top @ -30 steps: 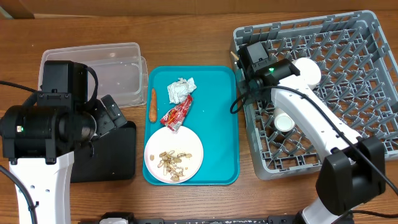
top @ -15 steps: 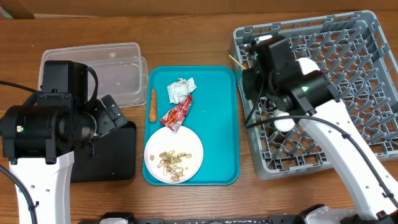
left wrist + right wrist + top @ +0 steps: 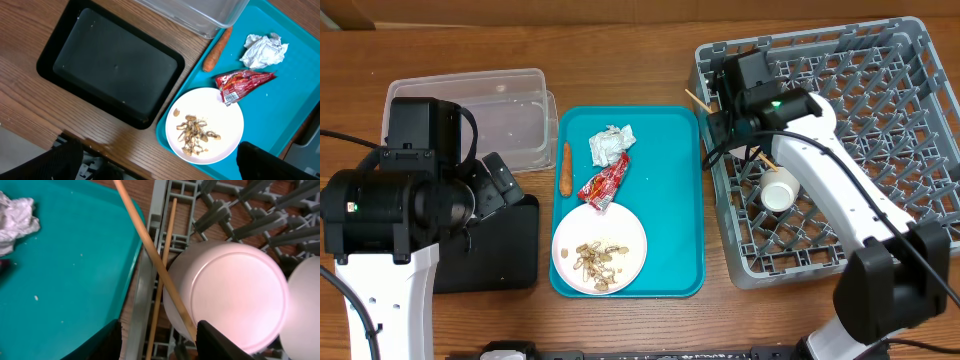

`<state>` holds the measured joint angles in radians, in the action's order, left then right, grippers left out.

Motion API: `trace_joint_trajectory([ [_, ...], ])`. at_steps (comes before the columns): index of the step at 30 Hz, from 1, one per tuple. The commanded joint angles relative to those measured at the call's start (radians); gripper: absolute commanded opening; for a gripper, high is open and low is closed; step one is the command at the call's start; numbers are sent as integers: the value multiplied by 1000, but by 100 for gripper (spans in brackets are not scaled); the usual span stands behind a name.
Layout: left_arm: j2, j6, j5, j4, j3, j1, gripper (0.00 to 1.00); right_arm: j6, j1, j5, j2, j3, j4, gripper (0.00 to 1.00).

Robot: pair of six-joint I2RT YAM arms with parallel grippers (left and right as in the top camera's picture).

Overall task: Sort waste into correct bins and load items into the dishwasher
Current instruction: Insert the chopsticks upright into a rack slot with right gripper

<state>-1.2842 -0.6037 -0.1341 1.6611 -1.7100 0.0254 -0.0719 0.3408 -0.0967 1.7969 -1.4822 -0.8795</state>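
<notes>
On the teal tray point(image 3: 675, 200) lie a crumpled white napkin point(image 3: 611, 144), a small carrot point(image 3: 565, 168), a red wrapper point(image 3: 604, 183) and a white plate point(image 3: 599, 251) with tan scraps point(image 3: 596, 260). They also show in the left wrist view: napkin point(image 3: 263, 49), carrot point(image 3: 217, 44), wrapper point(image 3: 243, 82), plate point(image 3: 225, 107). My left gripper point(image 3: 162, 167) is open and empty above the black tray point(image 3: 112, 65). My right gripper point(image 3: 162, 342) is open over the grey rack's point(image 3: 910, 150) left rim. Two chopsticks point(image 3: 150, 245) lie between its fingers, against an upturned white bowl point(image 3: 235, 295).
The clear tub point(image 3: 505, 115) stands behind the black tray point(image 3: 505, 250), left of the teal tray. A small white cup point(image 3: 778, 193) sits in the rack. A second white bowl point(image 3: 306, 307) stands right of the first one. One chopstick end point(image 3: 698, 98) pokes over the rack's left rim.
My right arm has shifted about over the rack's far left corner. A chopstick end now sticks out farther over the rim. The left arm has not moved.
</notes>
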Motion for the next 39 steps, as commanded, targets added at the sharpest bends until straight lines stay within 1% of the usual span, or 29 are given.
trace_joint_trajectory([
  [1, -5, -5, -11, 0, -11, -5, 100, -62, -2, -14, 11, -1, 39, 51],
  [6, -4, -5, -11, 0, -11, -5, 100, -113, -5, -15, 31, -1, 87, 50],
  [11, -4, -5, -11, 0, -11, -5, 100, -116, -18, -13, 56, -1, 111, 50],
  [15, -5, -5, -11, 0, -11, -5, 100, -116, -19, 34, 76, -1, 114, 47],
  [17, -5, -5, -11, 0, -11, -5, 100, -114, -19, 71, 79, -1, 123, 43],
  [19, -4, -5, -11, 0, -11, -5, 100, -85, -19, 80, 79, -1, 138, 41],
  [23, -4, -5, -11, 0, -11, -5, 100, -18, -26, 76, 79, -1, 163, 33],
  [25, -5, -5, -11, 0, -11, -5, 100, 49, -35, 73, 79, -1, 172, 29],
  [27, -4, -5, -11, 0, -11, -5, 100, 117, -50, 74, 79, -1, 180, 27],
  [29, -5, -5, -11, 0, -11, -5, 100, 158, -63, 85, 79, -1, 185, 28],
  [30, -4, -5, -11, 0, -11, -5, 100, 158, -68, 108, 79, -1, 189, 33],
  [31, -5, -5, -11, 0, -11, -5, 100, 155, -69, 122, 79, -1, 193, 35],
  [34, -4, -5, -11, 0, -11, -5, 100, 154, -72, 135, 79, -1, 195, 36],
  [35, -4, -5, -11, 0, -11, -5, 100, 146, -72, 156, 79, -1, 192, 40],
  [39, -5, -5, -11, 0, -11, -5, 100, 90, -72, 188, 79, 0, 165, 42],
])
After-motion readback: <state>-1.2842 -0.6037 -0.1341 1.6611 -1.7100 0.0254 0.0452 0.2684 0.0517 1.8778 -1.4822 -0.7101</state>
